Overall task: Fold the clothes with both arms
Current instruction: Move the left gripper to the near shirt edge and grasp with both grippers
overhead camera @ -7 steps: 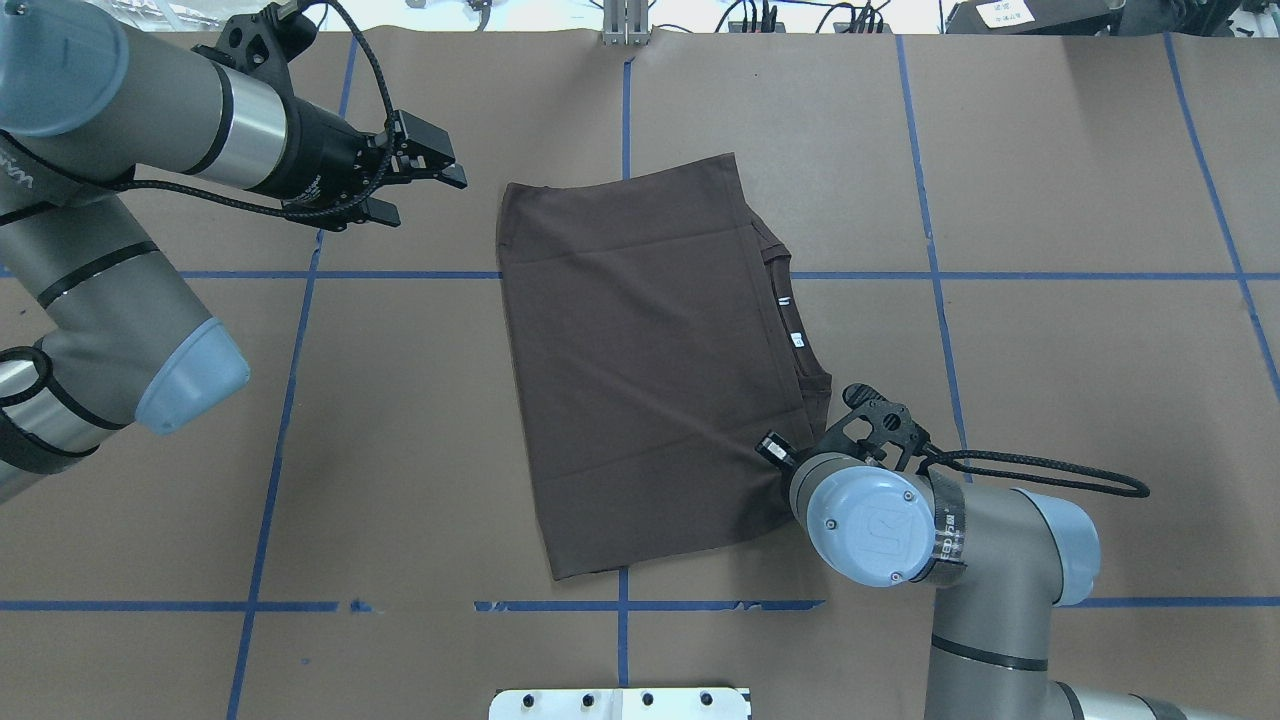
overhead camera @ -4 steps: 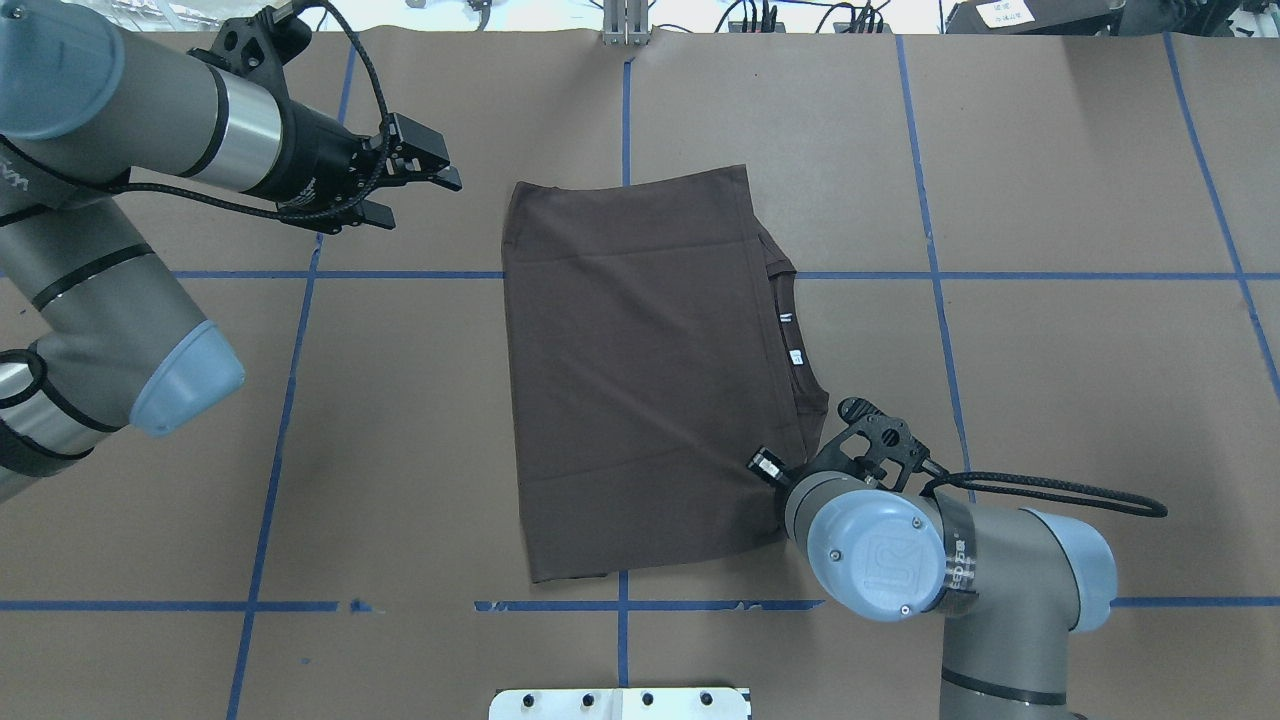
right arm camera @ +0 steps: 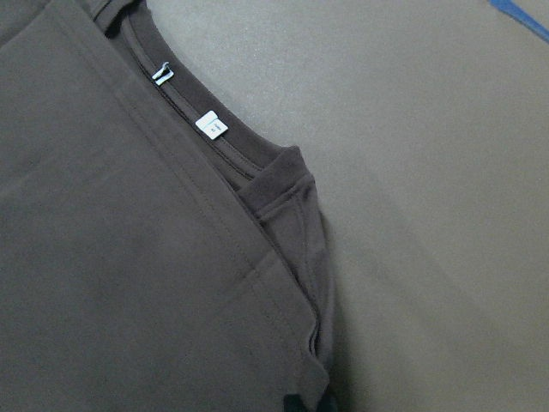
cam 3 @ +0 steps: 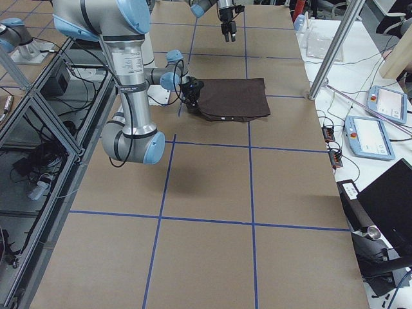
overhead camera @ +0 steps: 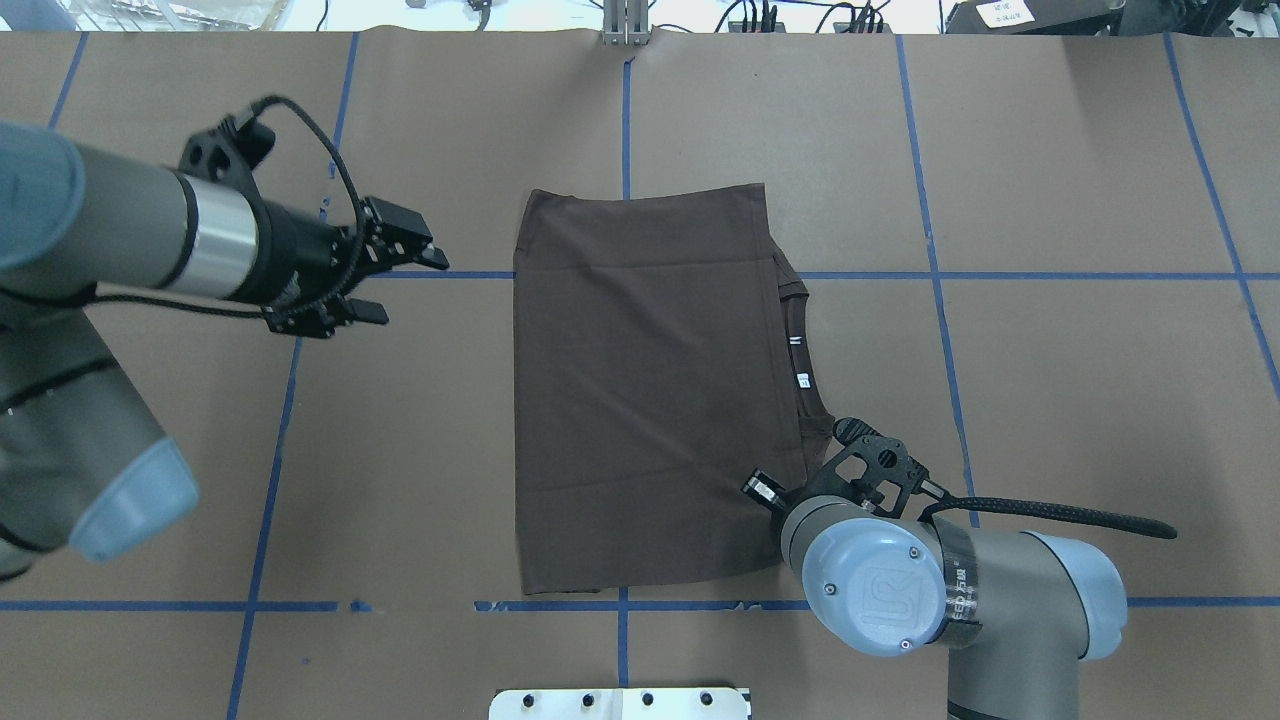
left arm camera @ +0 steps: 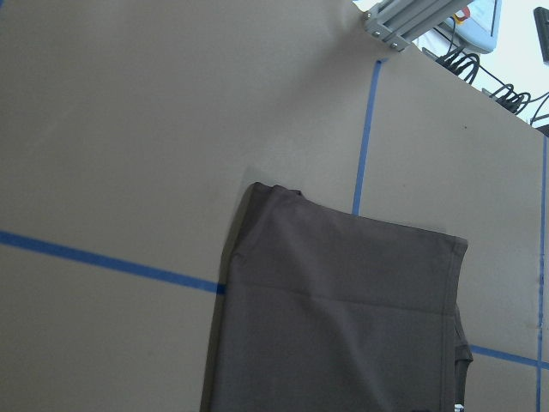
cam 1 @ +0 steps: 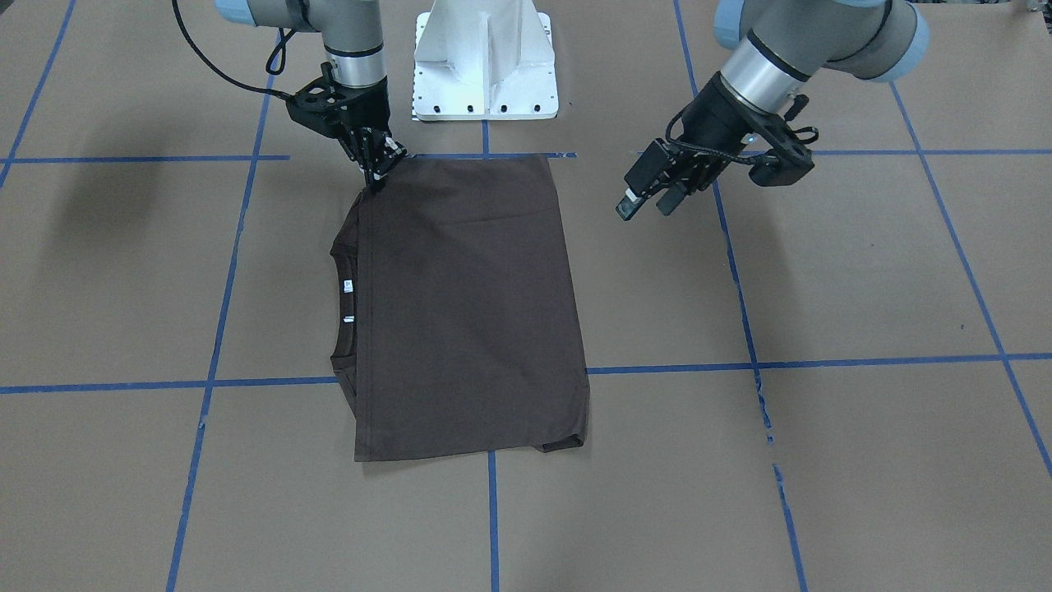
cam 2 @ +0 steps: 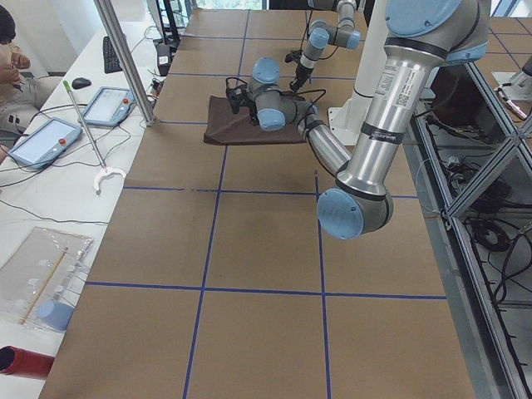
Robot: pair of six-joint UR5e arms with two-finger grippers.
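At table centre, on the brown paper cover (overhead camera: 1050,400): one dark brown T-shirt (overhead camera: 650,390), lying flat as a neat rectangle. Its sleeves are tucked out of sight, and its collar (overhead camera: 795,340) and white labels (overhead camera: 802,379) are exposed along one long edge. Right gripper (cam 1: 380,173): fingers drawn together on the collar-side corner nearest the robot, apparently pinching cloth. Left gripper (overhead camera: 415,288): fingers spread, holding nothing, hovering beside the opposite long edge, apart from the cloth. Status, as judged: side folds done; a crosswise fold, or squaring and release, likely outstanding.
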